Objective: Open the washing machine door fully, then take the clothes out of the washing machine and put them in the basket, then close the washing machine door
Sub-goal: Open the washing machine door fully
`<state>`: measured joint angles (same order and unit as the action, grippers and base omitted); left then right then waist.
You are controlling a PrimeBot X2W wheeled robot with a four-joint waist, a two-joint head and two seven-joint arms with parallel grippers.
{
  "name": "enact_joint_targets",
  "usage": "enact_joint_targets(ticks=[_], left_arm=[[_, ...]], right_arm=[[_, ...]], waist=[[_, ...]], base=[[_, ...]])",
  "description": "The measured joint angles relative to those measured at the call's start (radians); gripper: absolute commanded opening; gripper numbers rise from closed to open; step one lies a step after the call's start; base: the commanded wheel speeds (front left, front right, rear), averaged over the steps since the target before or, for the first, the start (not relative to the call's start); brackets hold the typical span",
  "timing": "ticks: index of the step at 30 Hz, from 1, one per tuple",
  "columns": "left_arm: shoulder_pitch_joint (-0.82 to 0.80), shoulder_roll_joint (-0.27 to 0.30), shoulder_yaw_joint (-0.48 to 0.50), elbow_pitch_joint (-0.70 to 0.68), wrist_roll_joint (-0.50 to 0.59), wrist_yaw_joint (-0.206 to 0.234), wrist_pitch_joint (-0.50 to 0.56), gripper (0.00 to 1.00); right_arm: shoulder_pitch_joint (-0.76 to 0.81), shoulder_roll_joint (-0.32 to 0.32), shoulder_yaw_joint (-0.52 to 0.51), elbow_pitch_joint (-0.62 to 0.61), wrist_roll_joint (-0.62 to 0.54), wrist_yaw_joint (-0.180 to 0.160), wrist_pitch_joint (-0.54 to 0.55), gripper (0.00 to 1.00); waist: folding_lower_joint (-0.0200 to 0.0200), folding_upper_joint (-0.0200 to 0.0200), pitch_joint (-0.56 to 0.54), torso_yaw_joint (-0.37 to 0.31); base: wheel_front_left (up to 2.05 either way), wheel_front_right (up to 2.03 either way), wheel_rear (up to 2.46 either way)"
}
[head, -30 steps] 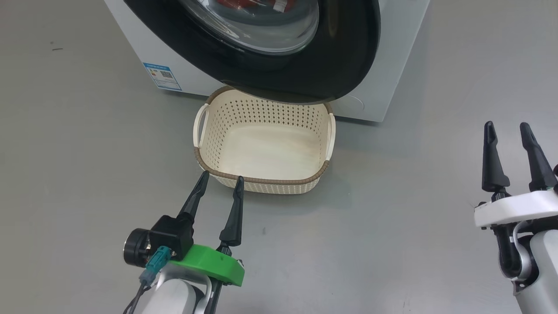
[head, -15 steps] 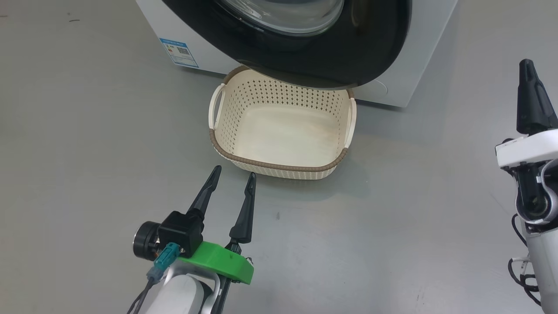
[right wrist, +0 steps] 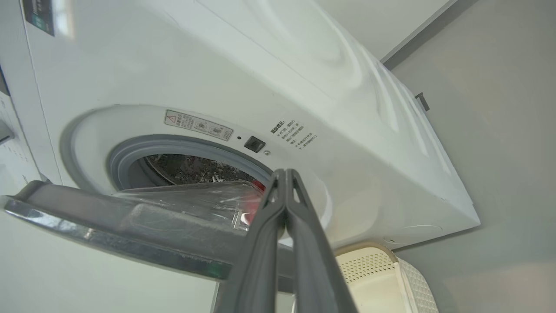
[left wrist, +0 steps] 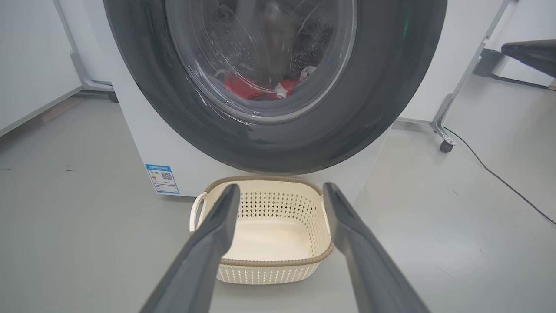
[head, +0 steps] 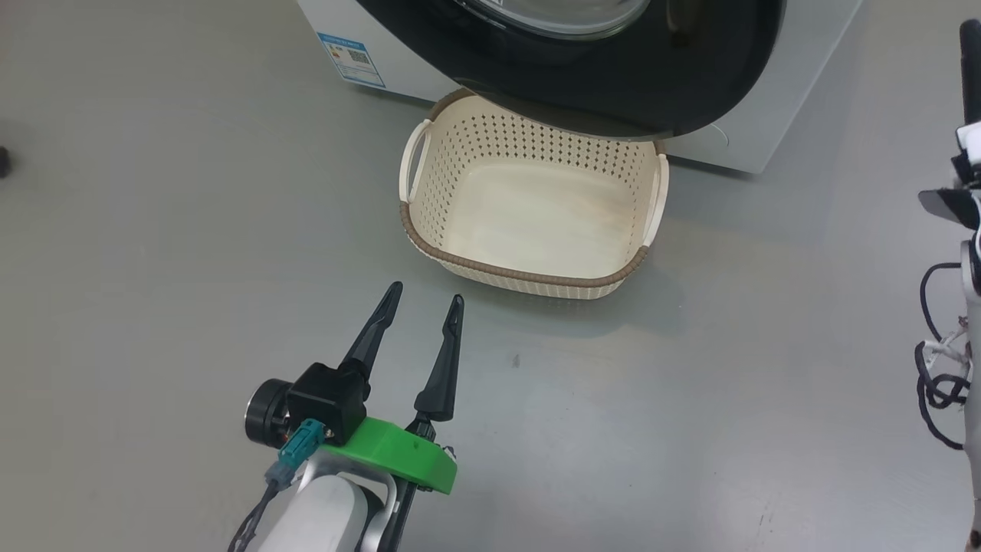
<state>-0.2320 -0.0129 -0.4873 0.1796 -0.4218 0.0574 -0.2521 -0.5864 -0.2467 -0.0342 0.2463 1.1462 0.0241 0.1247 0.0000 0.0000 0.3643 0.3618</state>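
Observation:
The white washing machine (right wrist: 347, 108) stands with its door (right wrist: 108, 230) ajar; the grey seal (right wrist: 130, 152) and the steel drum (right wrist: 191, 169) show behind it. In the left wrist view the black-rimmed door (left wrist: 382, 87) faces me, and the red clothes (left wrist: 243, 87) lie behind its glass. The cream basket (head: 521, 272) sits empty on the floor below the door. My left gripper (head: 426, 291) hovers open just short of the basket's near rim. My right gripper (right wrist: 284, 171) is shut on nothing, raised to the right of the door and pointing at the gap.
A blue label sticker (head: 351, 57) marks the machine's lower left front. A white frame leg on a castor (left wrist: 445, 143) and a black cable (left wrist: 499, 182) lie on the floor to the machine's right. Bare grey floor surrounds the basket.
The right gripper has closed from open and risen toward the head view's right edge. The head camera has shifted, sliding machine and basket to the right. The left gripper stays open.

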Motion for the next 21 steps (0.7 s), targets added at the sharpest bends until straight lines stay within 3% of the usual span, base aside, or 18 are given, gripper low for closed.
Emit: enact_joint_targets(ticks=[11,21], left_arm=[[-0.016,0.0,-0.028,-0.012,-0.02,0.008,0.0,1.0],[-0.03,-0.001,-0.038,-0.02,-0.028,0.014,0.0,1.0]], right_arm=[[-0.179,-0.003,-0.047,0.068,0.134,-0.098,0.151,0.0],[-0.264,0.013,-0.018,0.143,0.186,-0.125,0.271,0.0]], waist=[[0.0,0.0,0.035,0.044],[0.0001,0.0,0.057,0.075]], base=[[0.0,0.0,0.0],[0.0,0.0,0.0]])
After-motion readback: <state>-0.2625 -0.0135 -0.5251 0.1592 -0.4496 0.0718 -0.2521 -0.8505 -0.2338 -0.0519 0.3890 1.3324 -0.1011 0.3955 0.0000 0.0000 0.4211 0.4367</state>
